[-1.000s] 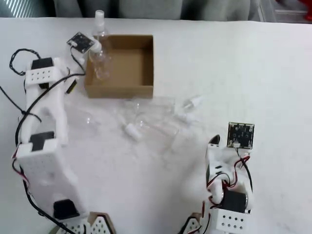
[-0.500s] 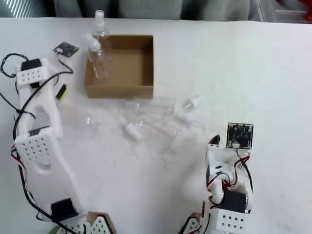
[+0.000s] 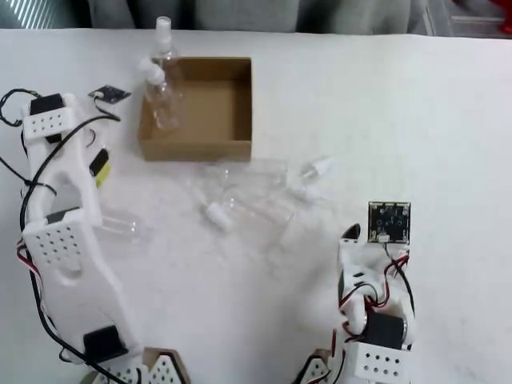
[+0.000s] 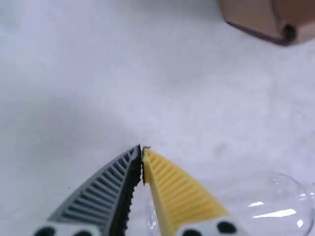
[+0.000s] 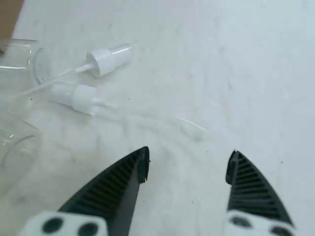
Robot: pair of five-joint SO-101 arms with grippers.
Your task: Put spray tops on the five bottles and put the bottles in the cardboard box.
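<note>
High view: the box (image 3: 196, 148) stands open toward the table's far left. 2 capped bottles (image 3: 162, 48) stand upright at its far left corner; whether they are inside or just beside the wall I cannot tell. Clear loose bottles (image 3: 248, 206) lie on their sides in a huddle between the box and the right arm (image 3: 370, 308), with spray tops (image 3: 318, 169) at the huddle's edge. 1 lone bottle (image 3: 120, 227) lies apart, just beside the left arm (image 3: 62, 184).

Left wrist view: the left gripper (image 4: 142, 150) is closed tip to tip, grey finger against yellow, with nothing between them. It hangs over bare table (image 4: 98, 73). A clear rounded end (image 4: 275, 206), probably the lone bottle, lies near the yellow finger, and a box corner (image 4: 261, 17) is farther off.

Right wrist view: the right gripper (image 5: 189, 164) is spread wide and empty above the table. 2 spray tops (image 5: 109, 56) lie near each other ahead of it, one thin dip tube trailing toward bottles at the edge, the other away from them.

The bottles look light, stiff and smooth, so on their sides they will likely roll or slip. A squeeze across the middle of the body seems safest. A spray top is tiny and light, and its tube probably bends, so take it by the collar.
</note>
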